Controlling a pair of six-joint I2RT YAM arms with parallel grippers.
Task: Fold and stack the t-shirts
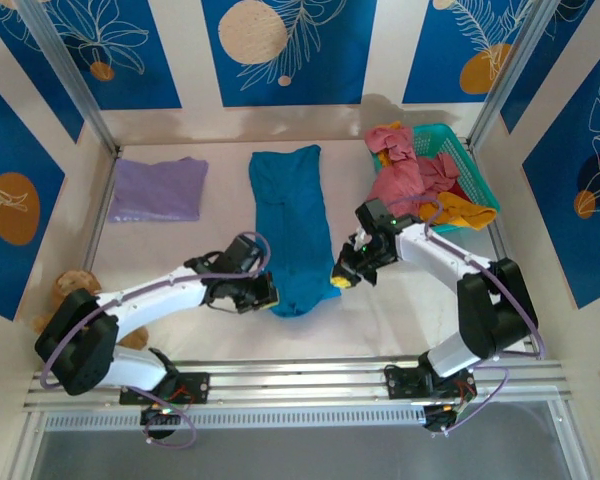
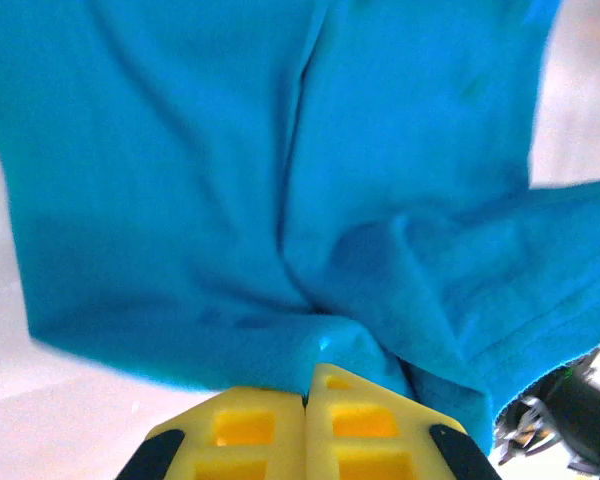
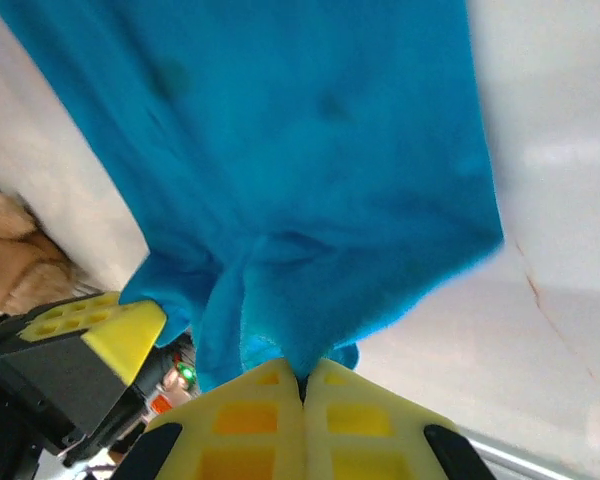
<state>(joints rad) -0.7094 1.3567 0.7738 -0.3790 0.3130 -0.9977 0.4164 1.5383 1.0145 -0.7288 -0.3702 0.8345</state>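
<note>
A teal-blue t-shirt [image 1: 292, 225] lies as a long narrow strip down the middle of the table. My left gripper [image 1: 265, 293] pinches its near left corner, the yellow fingers [image 2: 260, 420] shut on blue cloth [image 2: 310, 200]. My right gripper [image 1: 342, 278] pinches the near right corner, its yellow fingers [image 3: 250, 420] shut on the cloth [image 3: 300, 170]. A folded lavender t-shirt [image 1: 160, 188] lies flat at the far left. Rose-pink t-shirts [image 1: 405, 165] and an orange one [image 1: 467, 212] spill from the basket.
The turquoise mesh basket [image 1: 467, 160] stands at the far right. A brown teddy bear [image 1: 70, 287] sits at the left edge, behind the left arm. In the right wrist view the teddy bear [image 3: 15, 255] and the left gripper's finger [image 3: 110, 330] show at left.
</note>
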